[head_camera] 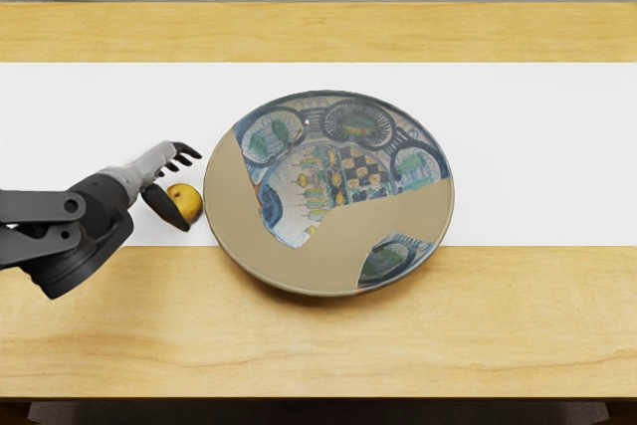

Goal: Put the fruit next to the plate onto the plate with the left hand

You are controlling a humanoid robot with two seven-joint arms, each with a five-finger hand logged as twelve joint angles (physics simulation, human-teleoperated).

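head view, down at a slant onto a wooden table crossed from side to side by a white strip. at the far left, the dark bulk of the left arm, coming in from the picture's left edge and lying over the front border of the strip, angled up and to the right. next, at the end of a grey wrist, the left hand, open and gripping nothing: dark fingers spread and lightly bent, pointing right, above and clear of the fruit; dark thumb slanting down to the right, just in front of the fruit's left side, touching or nearly so, hard to tell which. then the fruit itself, small, round and yellow, resting on the strip between thumb and plate, just beside the plate's left rim and not on it. further right, the plate, wide and shallow, blue-green patterned with plain tan patches, lying across the strip's front border and partly on bare wood.
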